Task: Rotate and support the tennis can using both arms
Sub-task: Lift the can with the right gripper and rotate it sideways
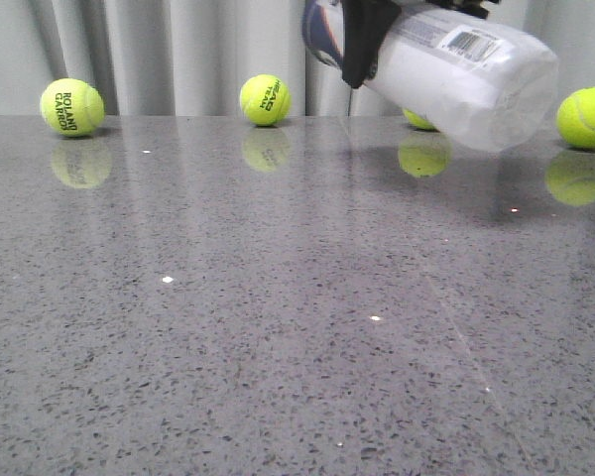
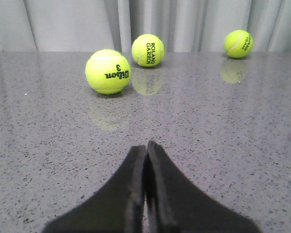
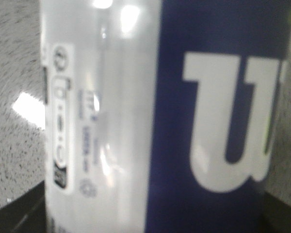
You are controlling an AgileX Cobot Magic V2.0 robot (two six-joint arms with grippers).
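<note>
The tennis can [image 1: 456, 69], whitish plastic with a navy band and a barcode, hangs tilted in the air at the upper right of the front view, its near end lowest. My right gripper [image 1: 369, 40] is shut on it near the navy band; one black finger [image 1: 362, 50] crosses the can. In the right wrist view the can [image 3: 150, 116] fills the frame, white and navy with large white lettering. My left gripper [image 2: 146, 148] is shut and empty, low over the grey table [image 2: 223, 145], and is out of the front view.
Tennis balls lie along the table's far edge by a grey curtain: one [image 1: 72, 106] at left, one [image 1: 265, 99] centre, one [image 1: 419, 119] half behind the can, one [image 1: 587, 117] at right. The left wrist view shows a Wilson ball [image 2: 108, 71] and two further balls [image 2: 148, 50] [image 2: 238, 43].
</note>
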